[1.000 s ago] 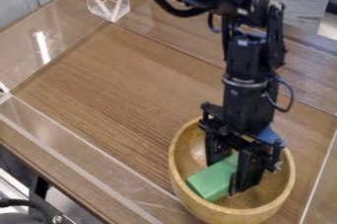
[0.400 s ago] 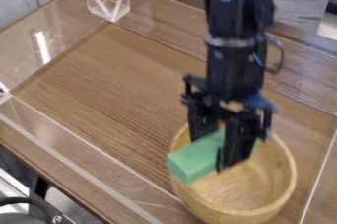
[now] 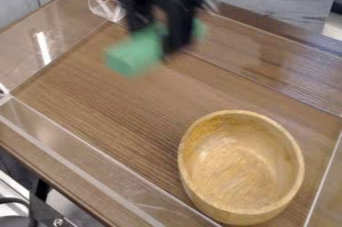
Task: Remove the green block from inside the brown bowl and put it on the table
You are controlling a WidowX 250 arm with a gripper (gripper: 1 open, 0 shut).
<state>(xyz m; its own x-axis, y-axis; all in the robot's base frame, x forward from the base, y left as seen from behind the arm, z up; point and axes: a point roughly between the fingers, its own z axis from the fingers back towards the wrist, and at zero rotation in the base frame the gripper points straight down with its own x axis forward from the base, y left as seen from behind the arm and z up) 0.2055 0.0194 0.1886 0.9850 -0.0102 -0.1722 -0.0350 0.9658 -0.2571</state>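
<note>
My claw (image 3: 158, 39) hangs in the air over the far left part of the surface (image 3: 160, 96), blurred by motion, with its dark fingers (image 3: 175, 23) pointing mostly downward. Between them I grip the green block (image 3: 139, 51). The block shows as a bright green smear, tilted, its lower left end sticking out past my fingers and its upper right end partly hidden behind them. It is well clear of the wood below; nothing of it touches the surface.

The brown bowl (image 3: 242, 165) sits at the near right of the surface, well apart from my claw and the block. Its hollow is bare wood with visible grain, and its thick rim is a full round ring facing the camera.

The surface is brown wood grain, bordered by clear walls (image 3: 60, 121) along its edges; one runs along the near left side in front of the bowl. At the far left corner, just behind my arm, a small clear stand (image 3: 100, 1) can be made out, though my arm's blur covers part of it.
</note>
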